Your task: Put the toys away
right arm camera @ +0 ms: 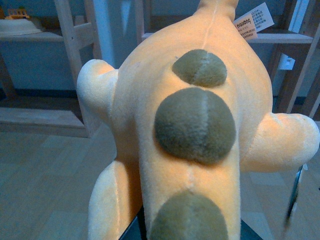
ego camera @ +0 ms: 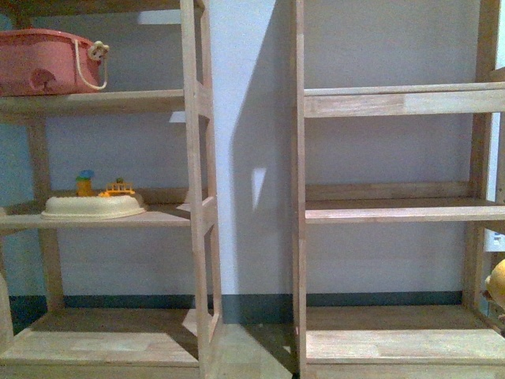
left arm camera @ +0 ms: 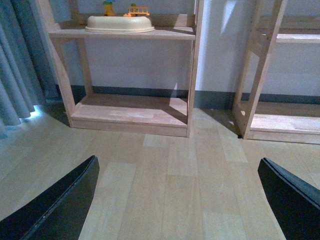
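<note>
Only the right wrist view shows the plush toy (right arm camera: 192,120) large, held above the floor with the right gripper (right arm camera: 191,234) pinching its near end; the front view catches just a yellow sliver at the right edge. The left gripper (left arm camera: 177,161) hangs with its jaws spread and nothing between them. On the left shelves, small yellow figures (ego camera: 117,188) rise over the rim of a cream tub (ego camera: 93,208), below a pink basket (ego camera: 47,61).

left gripper (left arm camera: 177,161), two matte black wedge-shaped fingers (left arm camera: 60,205), smooth flat faces

We see dim, bluish light; a tall slanted shadow crosses the wall (ego camera: 241,95), and behind the plush toy (right arm camera: 195,125) the shelves stay recognisable.
</note>
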You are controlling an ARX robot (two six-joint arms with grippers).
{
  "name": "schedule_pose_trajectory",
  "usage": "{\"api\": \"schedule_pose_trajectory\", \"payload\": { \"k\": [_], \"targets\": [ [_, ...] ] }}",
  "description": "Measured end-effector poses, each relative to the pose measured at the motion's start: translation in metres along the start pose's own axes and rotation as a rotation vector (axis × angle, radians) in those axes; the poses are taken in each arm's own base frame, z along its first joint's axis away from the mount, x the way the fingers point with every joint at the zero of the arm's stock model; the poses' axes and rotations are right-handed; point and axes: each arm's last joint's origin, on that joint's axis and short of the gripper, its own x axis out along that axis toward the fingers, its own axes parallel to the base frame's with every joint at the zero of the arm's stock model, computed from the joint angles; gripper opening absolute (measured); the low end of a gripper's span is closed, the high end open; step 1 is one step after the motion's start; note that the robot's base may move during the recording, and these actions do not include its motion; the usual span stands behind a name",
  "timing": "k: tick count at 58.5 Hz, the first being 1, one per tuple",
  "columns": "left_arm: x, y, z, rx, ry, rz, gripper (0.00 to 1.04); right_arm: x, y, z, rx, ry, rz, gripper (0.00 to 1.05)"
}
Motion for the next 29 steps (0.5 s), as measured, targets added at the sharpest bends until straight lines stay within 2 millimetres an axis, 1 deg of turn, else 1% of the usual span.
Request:
{"api": "schedule_pose_trajectory", "payload": {
  "k": [29],
  "targets": [
    [0.0000,0.0000,0.0000,0.000,0.000,0.000,0.98,0.0000,0.0000,0.0000,0.000,0.000,0.000,0.07]
  ]
}}
